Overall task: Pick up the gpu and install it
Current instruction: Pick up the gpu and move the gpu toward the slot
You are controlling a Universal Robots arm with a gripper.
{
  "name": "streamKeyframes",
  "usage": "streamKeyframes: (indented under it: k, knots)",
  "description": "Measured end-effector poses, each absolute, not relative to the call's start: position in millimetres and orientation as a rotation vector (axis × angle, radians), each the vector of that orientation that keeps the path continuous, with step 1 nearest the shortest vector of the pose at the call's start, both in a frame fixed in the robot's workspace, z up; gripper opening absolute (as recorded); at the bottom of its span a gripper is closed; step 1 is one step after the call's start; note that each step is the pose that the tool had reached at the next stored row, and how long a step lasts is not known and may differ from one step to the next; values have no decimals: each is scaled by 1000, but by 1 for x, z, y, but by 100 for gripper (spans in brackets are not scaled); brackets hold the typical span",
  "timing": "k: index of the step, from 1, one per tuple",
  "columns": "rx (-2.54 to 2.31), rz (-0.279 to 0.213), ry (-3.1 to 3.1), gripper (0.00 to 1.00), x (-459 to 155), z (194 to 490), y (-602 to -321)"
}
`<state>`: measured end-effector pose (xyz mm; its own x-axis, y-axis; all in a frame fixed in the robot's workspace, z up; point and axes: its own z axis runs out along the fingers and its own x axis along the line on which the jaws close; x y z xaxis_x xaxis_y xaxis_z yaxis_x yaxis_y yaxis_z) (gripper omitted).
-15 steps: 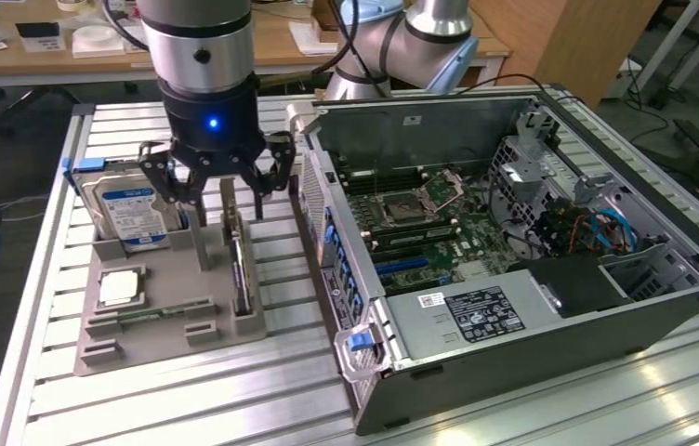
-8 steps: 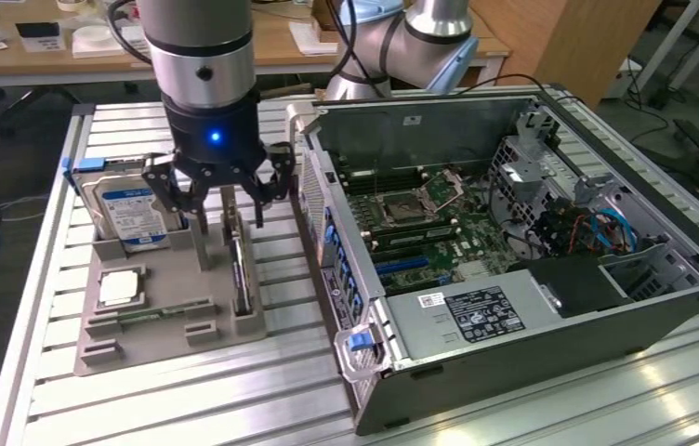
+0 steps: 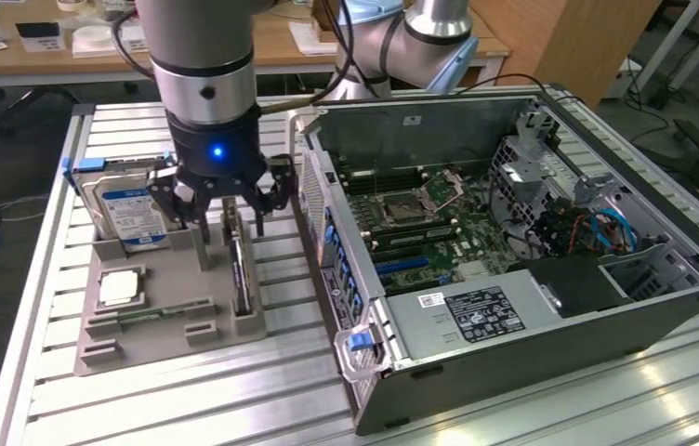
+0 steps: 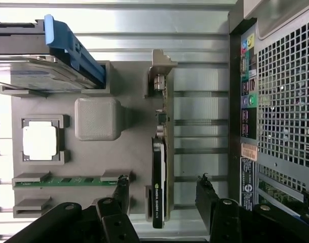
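gpu [image 4: 159, 177]: thin dark card sitting edge-on in matte grey tray [image 4: 128, 152]; faces hiding.
gripper [image 4: 163, 181]: fingers hanging wide apart, straddling the gpu.

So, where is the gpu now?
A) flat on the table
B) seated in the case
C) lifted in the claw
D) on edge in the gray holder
D: the gpu stands on edge in the holder, with the open claw around it, not touching.
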<state>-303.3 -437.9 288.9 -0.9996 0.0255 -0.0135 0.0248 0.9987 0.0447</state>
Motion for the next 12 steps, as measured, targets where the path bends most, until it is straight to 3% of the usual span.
streamKeyframes:
  k: [12]
  knots:
    - [39, 69, 3126, 65, -303, 267, -438]
